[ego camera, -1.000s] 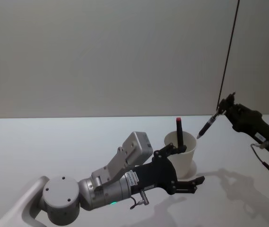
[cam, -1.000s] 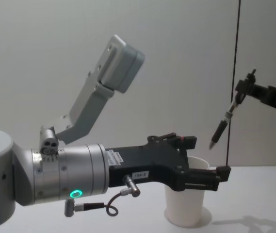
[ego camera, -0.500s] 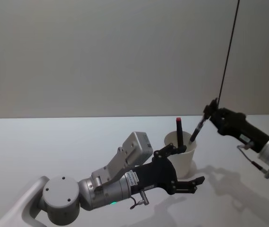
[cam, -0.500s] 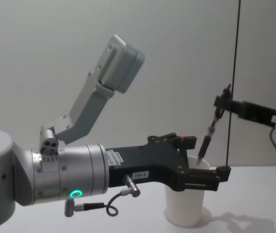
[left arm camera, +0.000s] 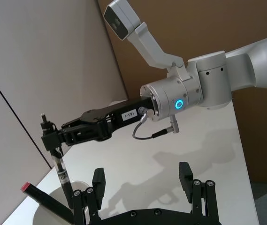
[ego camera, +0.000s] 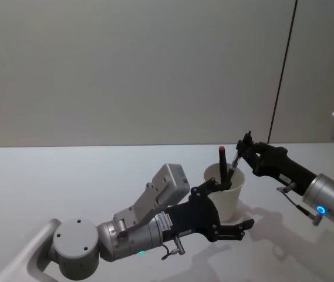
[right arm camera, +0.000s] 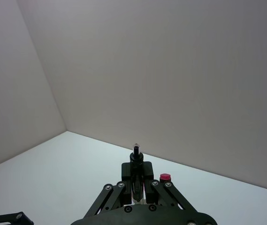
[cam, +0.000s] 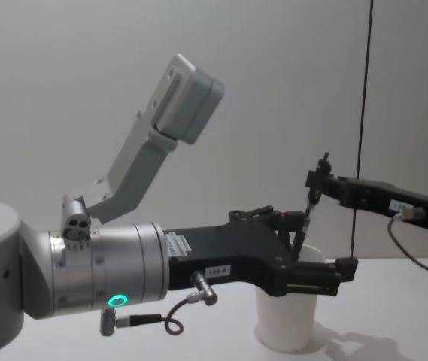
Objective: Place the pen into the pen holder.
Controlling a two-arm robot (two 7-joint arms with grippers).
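Note:
The pen holder is a white paper cup on the table, and a red-capped pen stands in it. My right gripper is shut on the top of a black pen. That pen hangs nearly upright, its lower end below the cup's rim. In the chest view the right gripper holds the pen over the pen holder. My left gripper stands open, both fingers on one side of the cup, holding nothing. In the left wrist view the held pen is left of its fingers.
The white tabletop stretches wide to the left of the cup. A dark vertical seam runs down the wall behind the right arm. My left arm's large silver body is to the left of the cup.
My right gripper has moved left and down toward the cup, bringing the black pen from beside and above the cup to inside its rim. The left arm has not moved.

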